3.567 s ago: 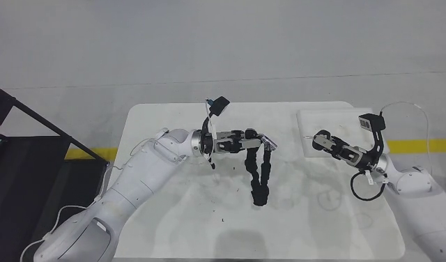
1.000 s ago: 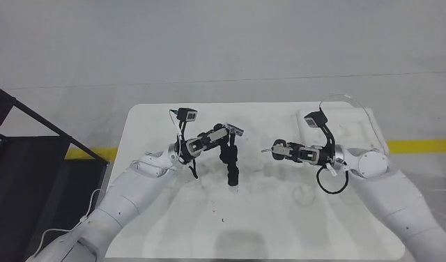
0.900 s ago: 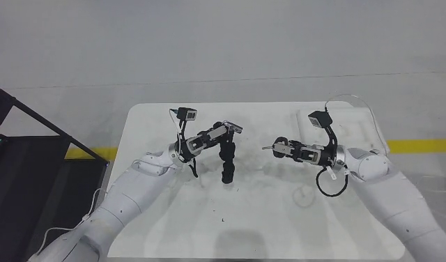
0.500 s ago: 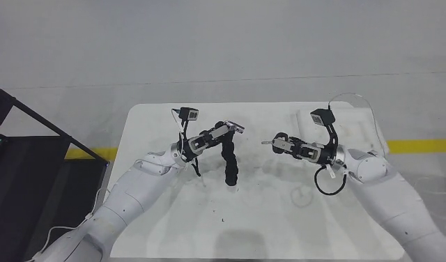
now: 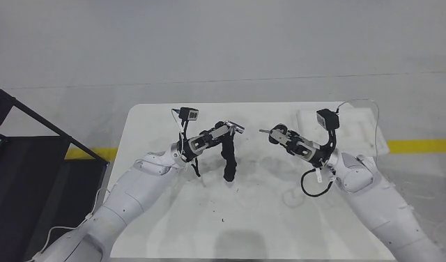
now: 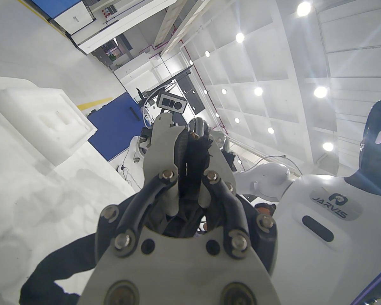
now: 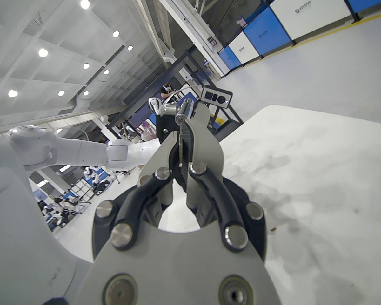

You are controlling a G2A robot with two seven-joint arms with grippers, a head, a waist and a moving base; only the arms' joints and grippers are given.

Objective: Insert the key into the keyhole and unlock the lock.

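Note:
My left gripper (image 5: 232, 129) (image 6: 190, 133) is held above the middle of the white table (image 5: 153, 133), shut on the lock (image 5: 228, 157) (image 6: 193, 160). The lock is a black cable lock with a silver cylinder head (image 5: 238, 128) (image 6: 197, 125) at the fingertips, and its black cable hangs down to the table. My right gripper (image 5: 274, 132) (image 7: 184, 128) is level with it to the right, shut on the thin metal key (image 5: 264, 131) (image 7: 180, 145). The key points at the cylinder head (image 7: 181, 108), with a small gap between them in the top view.
A white foam tray (image 5: 352, 121) (image 6: 47, 118) lies at the table's back right corner. A black stand (image 5: 28, 164) sits off the table's left side. The table's front half is bare, with scuff marks.
My right gripper has moved with the key toward the back and slightly left, closer to the lock head. The left gripper stays nearly still while the hanging cable swings a little.

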